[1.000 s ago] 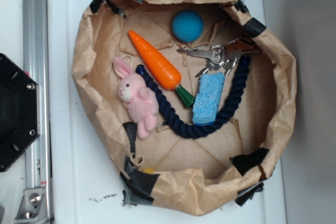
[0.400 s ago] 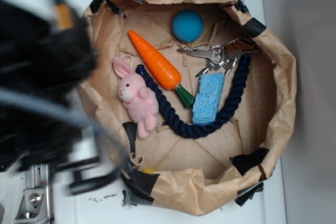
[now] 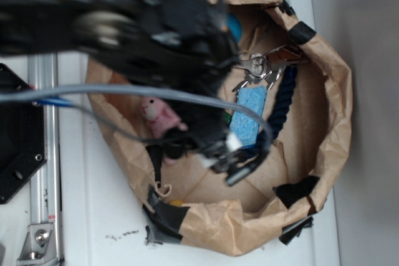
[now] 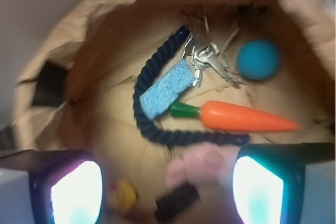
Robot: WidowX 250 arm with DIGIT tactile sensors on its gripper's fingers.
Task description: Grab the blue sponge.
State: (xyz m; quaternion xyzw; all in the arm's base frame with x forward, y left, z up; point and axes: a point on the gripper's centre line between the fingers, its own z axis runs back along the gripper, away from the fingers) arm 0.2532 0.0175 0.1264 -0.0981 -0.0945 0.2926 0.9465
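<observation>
Arm is blurred over the left half of the paper-lined basket (image 3: 336, 98) in the exterior view; fingers (image 3: 240, 166) sit at the basket's 6 o'clock area, above the floor, holding nothing. How wide they are spread I can't tell, too much blur there. In the wrist view the two fingers (image 4: 73, 184) frame the bottom corners, well apart. Blue sponge (image 4: 165, 88) lies flat mid-basket, inside the curve of the navy rope (image 4: 149, 124), its far end touching the keys (image 4: 207, 61). Carrot (image 4: 239, 117) lies at the sponge's 4 o'clock, green end just beside it. Teal ball (image 4: 258, 60) at 2 o'clock. Pink bunny (image 3: 161, 116) partly hidden under the arm.
</observation>
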